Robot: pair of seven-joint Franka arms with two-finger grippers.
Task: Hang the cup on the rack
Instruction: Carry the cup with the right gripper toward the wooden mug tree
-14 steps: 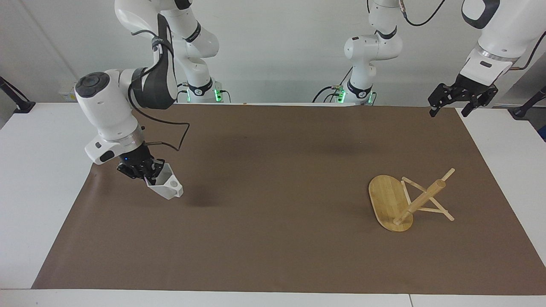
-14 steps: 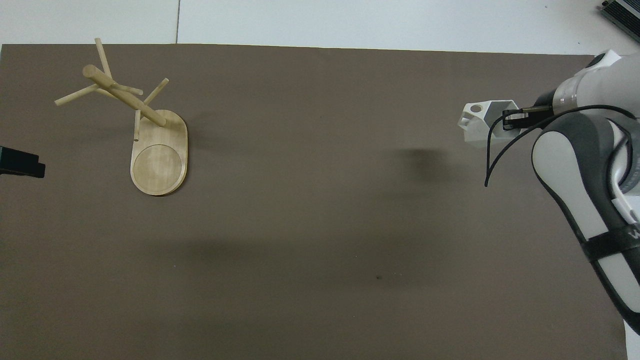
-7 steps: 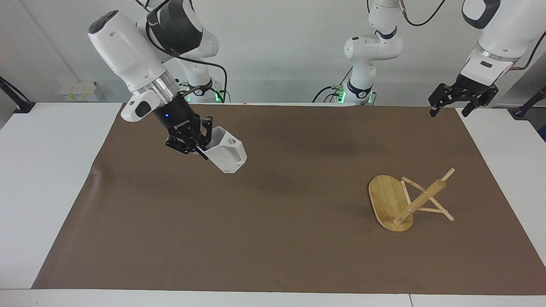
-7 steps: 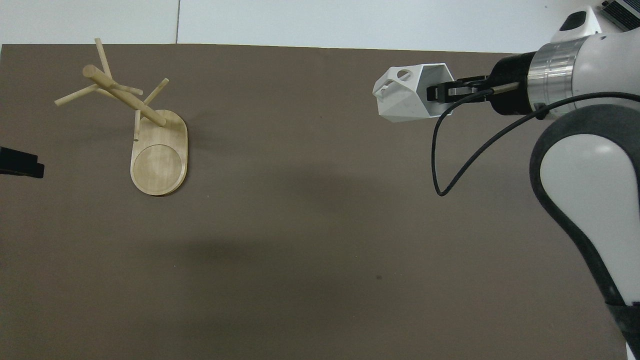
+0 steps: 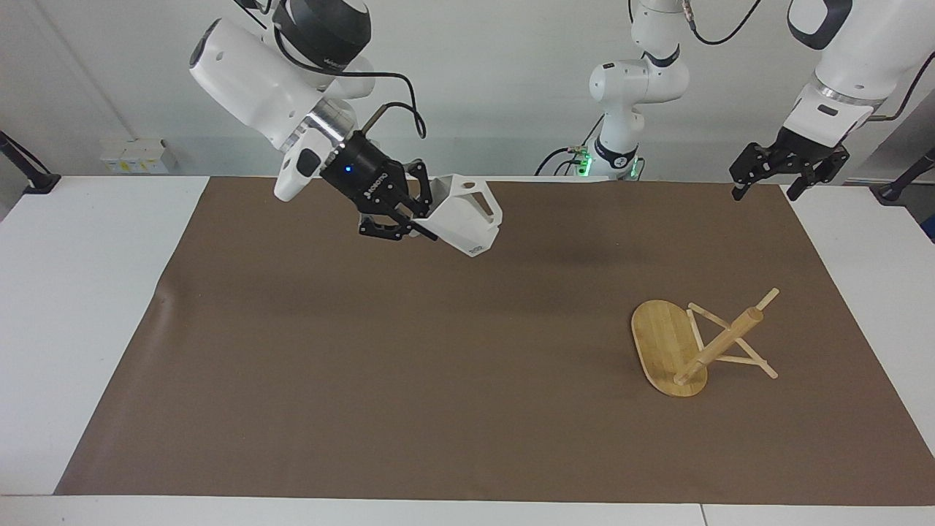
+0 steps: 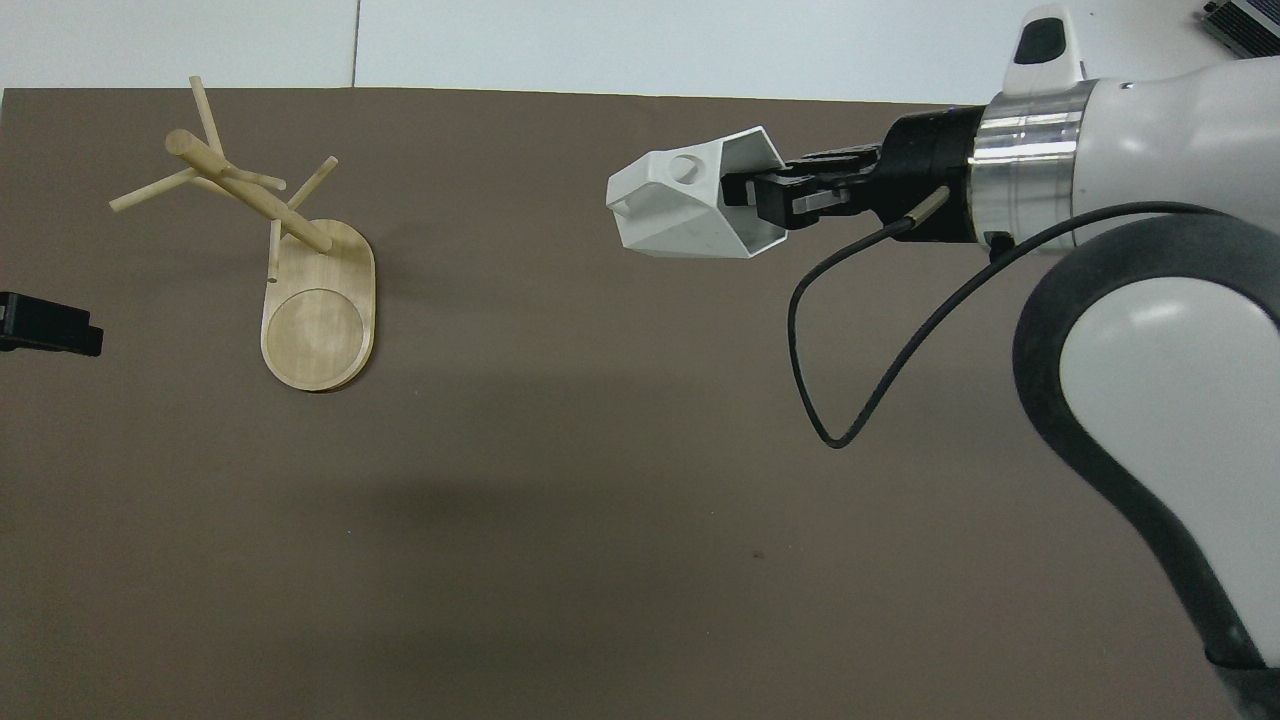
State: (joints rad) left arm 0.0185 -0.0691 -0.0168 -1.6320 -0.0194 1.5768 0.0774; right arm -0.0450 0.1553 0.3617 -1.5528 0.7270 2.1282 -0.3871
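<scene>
right hand [image 5: 420, 212] aloft, clamped on cup [image 5: 465, 216] rim; rack [image 5: 701, 343] well apart; left hand [image 5: 773, 181] open, waiting

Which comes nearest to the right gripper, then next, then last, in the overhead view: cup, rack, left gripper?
1. The cup: held in the right gripper, up over the mat's middle.
2. The rack: on the mat toward the left arm's end.
3. The left gripper: waiting at that end's edge, past the rack.

Brown mat [image 5: 467, 380] on white table [image 5: 80, 307], pale wall [image 5: 475, 80]
</scene>
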